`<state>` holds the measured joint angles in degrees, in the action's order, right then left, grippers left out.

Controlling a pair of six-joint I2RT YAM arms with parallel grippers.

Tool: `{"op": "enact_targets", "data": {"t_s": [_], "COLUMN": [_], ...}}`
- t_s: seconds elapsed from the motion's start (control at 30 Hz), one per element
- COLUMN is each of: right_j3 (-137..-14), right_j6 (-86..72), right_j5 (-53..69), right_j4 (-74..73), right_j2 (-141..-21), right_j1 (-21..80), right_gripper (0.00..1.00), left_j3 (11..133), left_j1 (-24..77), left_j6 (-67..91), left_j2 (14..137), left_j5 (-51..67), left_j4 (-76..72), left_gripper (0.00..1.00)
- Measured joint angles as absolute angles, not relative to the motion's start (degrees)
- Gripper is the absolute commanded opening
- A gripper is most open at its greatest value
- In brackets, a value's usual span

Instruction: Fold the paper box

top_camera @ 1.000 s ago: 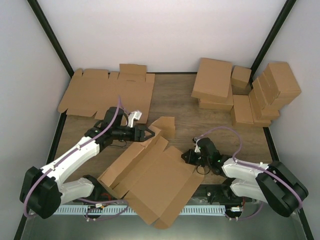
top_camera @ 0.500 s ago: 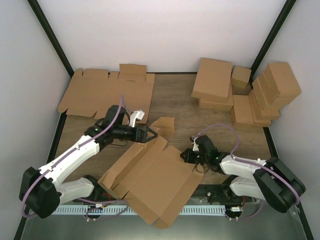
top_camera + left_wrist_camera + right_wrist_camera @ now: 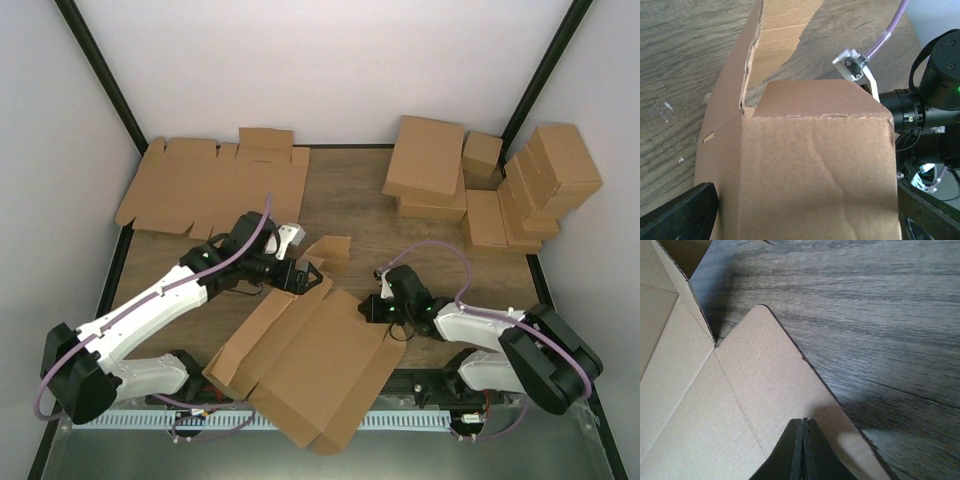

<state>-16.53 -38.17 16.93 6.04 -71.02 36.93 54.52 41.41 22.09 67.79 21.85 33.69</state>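
The paper box (image 3: 310, 360) is a brown, half-folded blank lying at the near middle of the table, with its far wall and a flap (image 3: 330, 250) raised. My left gripper (image 3: 303, 274) is at that raised far wall. In the left wrist view the jaws stand wide open, one finger (image 3: 685, 215) at each side of a cardboard panel (image 3: 815, 170). My right gripper (image 3: 368, 308) is at the box's right flap. In the right wrist view its fingertips (image 3: 803, 424) are pressed together over the flap (image 3: 755, 390), with nothing between them.
Flat brown blanks (image 3: 210, 185) lie stacked at the back left. Several closed brown boxes (image 3: 430, 165) are piled at the back right, up to the right wall (image 3: 550, 175). The right arm (image 3: 935, 100) shows close beside the box in the left wrist view.
My left arm has barely moved, only turned a little; the box has hardly shifted. My right gripper has only turned a little at the box's right flap.
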Motion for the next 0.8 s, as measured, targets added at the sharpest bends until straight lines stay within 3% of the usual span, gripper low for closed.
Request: {"op": "enact_targets", "data": {"t_s": [0.07,0.23,0.6,0.67,0.73,0.8], "right_j3": [-16.67,-17.21,-19.81,-20.67,-21.76,-22.28], "right_j6": [-37.89,-36.23,-26.83,-25.74,-24.45,-23.57], "right_j5": [16.95,16.95,15.97,15.4,14.74,13.96], "right_j4": [6.07,5.87,8.29,10.07,12.19,14.52], "right_j2": [-71.26,-71.66,-65.06,-65.63,-67.05,-68.53], "right_j1": [36.93,36.93,36.91,36.88,36.88,36.88], "right_gripper": [0.01,0.04,0.36,0.44,0.59,0.64], "left_j3": [55.48,55.83,57.12,57.14,57.56,58.04], "left_j1": [42.26,42.78,43.62,43.62,43.62,43.62], "left_j6": [21.76,20.93,20.75,20.95,21.23,21.61], "left_j2": [68.23,69.56,71.13,71.13,71.16,71.16], "left_j5": [20.08,16.62,10.81,10.13,9.45,9.04], "left_j4": [34.7,36.16,38.7,38.92,39.44,39.62], "left_gripper": [0.89,0.87,0.83,0.82,0.8,0.79]}}
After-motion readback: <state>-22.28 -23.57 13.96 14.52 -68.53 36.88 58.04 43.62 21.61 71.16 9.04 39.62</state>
